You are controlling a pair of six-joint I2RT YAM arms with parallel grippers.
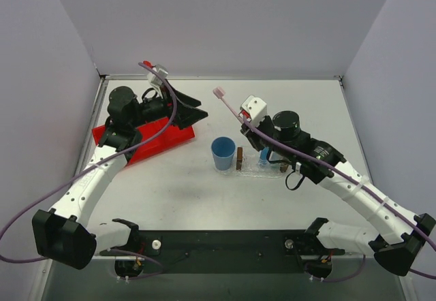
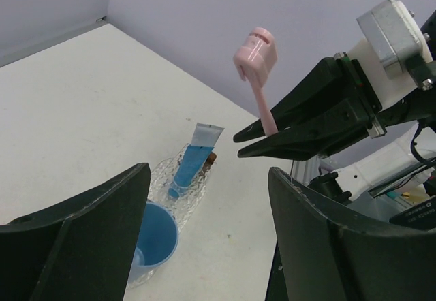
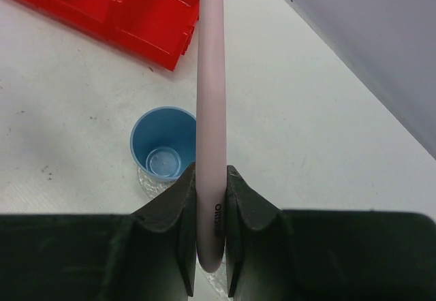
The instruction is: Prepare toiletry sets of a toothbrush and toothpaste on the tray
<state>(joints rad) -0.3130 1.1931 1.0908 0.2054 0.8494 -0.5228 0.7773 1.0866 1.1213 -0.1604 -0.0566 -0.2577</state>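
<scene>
Right gripper (image 3: 210, 199) clamped on toothbrush (image 3: 211, 76) handle; brush slants up, head toward upper centre of top view. Left gripper (image 2: 208, 233) wide open, empty, by red bin (image 1: 157, 141), upper left. Blue toothpaste (image 2: 191, 165) lies in tray (image 1: 274, 172), centre, right of cup (image 1: 223, 153).

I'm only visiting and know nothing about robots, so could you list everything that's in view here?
pale pink plastic toothbrush: one, pink, held up off the table
bright blue toothpaste tube: one, blue, lying in the tray
clear plastic tray with brown end blocks: one, clear, mid-table
round blue plastic cup: one, blue, upright, on the left end of the tray
red plastic bin: one, red, table's left
white table: one, white
left gripper: one, black, open, by the bin
right gripper: one, black, shut on the toothbrush
</scene>
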